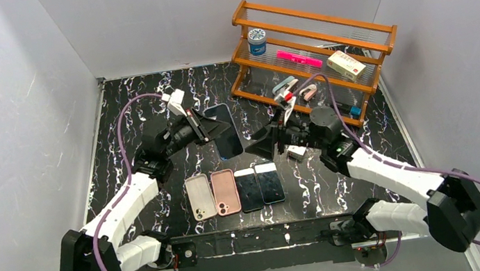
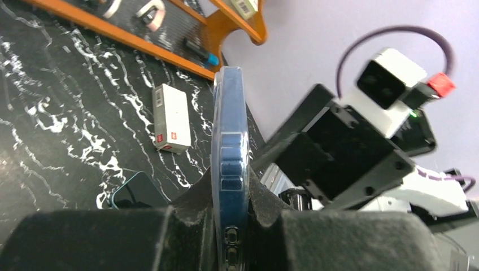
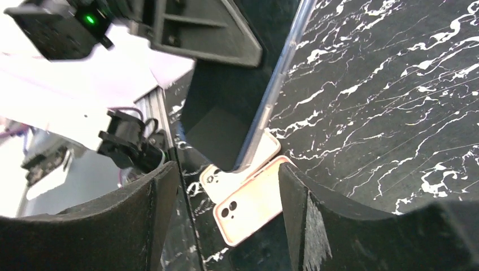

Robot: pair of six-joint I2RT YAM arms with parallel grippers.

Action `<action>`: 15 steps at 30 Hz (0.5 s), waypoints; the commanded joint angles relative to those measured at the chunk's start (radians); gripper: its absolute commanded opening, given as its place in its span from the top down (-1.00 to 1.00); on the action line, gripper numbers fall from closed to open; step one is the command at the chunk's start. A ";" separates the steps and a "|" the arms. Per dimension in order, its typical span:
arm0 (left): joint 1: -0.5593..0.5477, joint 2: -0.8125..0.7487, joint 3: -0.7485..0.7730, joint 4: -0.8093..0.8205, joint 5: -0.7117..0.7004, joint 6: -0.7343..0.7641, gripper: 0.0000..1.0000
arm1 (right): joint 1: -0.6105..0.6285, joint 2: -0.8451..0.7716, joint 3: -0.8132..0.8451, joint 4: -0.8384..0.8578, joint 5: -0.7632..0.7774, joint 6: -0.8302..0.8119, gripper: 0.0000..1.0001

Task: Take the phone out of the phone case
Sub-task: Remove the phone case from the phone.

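A blue phone in a clear phone case (image 1: pixel 226 130) is held up off the table, edge-on in the left wrist view (image 2: pixel 230 135). My left gripper (image 1: pixel 200 129) is shut on it, one finger pad on each flat face (image 2: pixel 230 206). My right gripper (image 1: pixel 265 143) stands open just to the phone's right. In the right wrist view its fingers (image 3: pixel 229 192) are spread wide with nothing between them. The cased phone's lower corner (image 3: pixel 251 118) hangs just beyond the fingertips, with the clear rim of the case showing along its edge.
Below on the black marble table (image 1: pixel 148 98) lie a clear case (image 1: pixel 200 197), a pink case (image 1: pixel 225 192) and two phones (image 1: pixel 258 185) in a row. A small white box (image 1: pixel 297 151) sits by the right gripper. An orange wooden rack (image 1: pixel 313 49) with small items stands back right.
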 commanded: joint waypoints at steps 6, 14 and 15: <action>0.013 -0.017 -0.060 0.143 -0.096 -0.133 1.00 | 0.000 -0.142 -0.112 0.187 0.140 0.408 -0.42; 0.013 -0.019 -0.079 0.222 -0.069 -0.212 1.00 | 0.027 -0.052 -0.115 0.256 0.130 0.599 -0.13; 0.013 -0.019 -0.077 0.226 -0.064 -0.218 1.00 | 0.029 -0.043 -0.114 0.264 0.126 0.610 -0.09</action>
